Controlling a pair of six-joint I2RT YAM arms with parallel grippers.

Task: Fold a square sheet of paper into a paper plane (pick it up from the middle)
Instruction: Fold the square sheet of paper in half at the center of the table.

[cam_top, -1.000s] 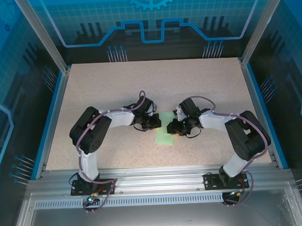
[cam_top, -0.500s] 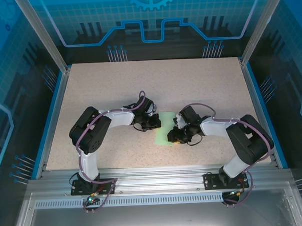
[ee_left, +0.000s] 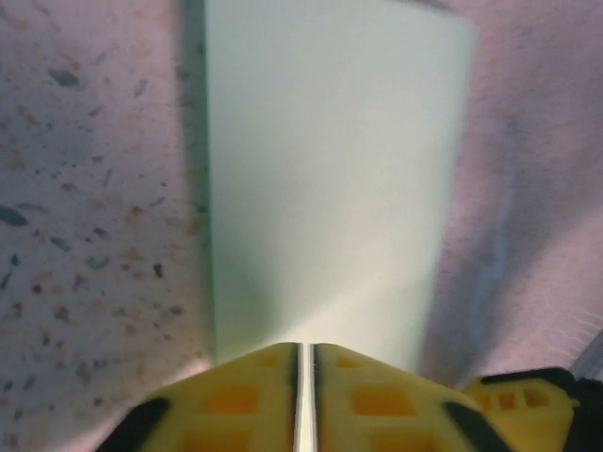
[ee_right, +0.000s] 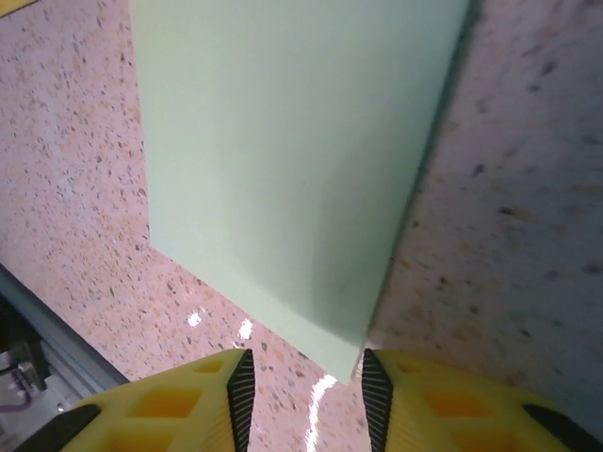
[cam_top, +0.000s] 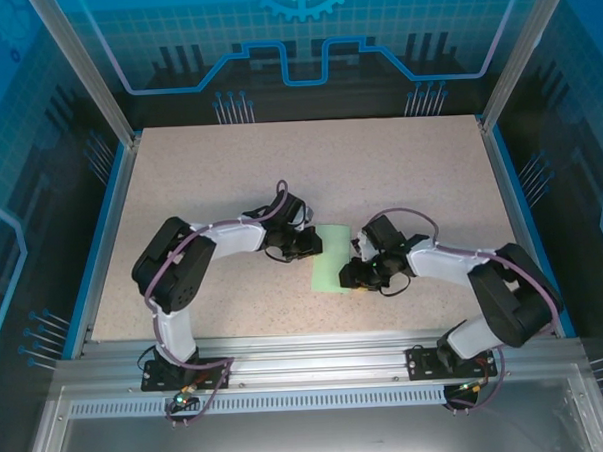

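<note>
I count two arms, two grippers and one sheet of paper [cam_top: 331, 257] on the speckled table [cam_top: 379, 163], and I will place everything against that sheet. The left arm [cam_top: 173, 267] reaches in from the sheet's left, and the left gripper [ee_left: 301, 377] sits right at its left long edge. From the left wrist camera its yellow fingers [ee_left: 236, 400] are drawn almost together, with only a hairline slit between them. The pale green paper runs right up to them, but I cannot tell whether any of it is pinched in that slit. The sheet itself lies flat as a narrow upright rectangle (a single piece, plain and unmarked), midway between the two wrists. On its right, the right arm [cam_top: 505, 297] bends in low, and the right gripper [ee_right: 306, 395] is at the sheet's near right corner. The right wrist camera shows its fingers [ee_right: 179, 405] parted a modest way, with bare table showing between them. The paper's corner points into the gap without being clamped, so that gripper holds nothing.
</note>
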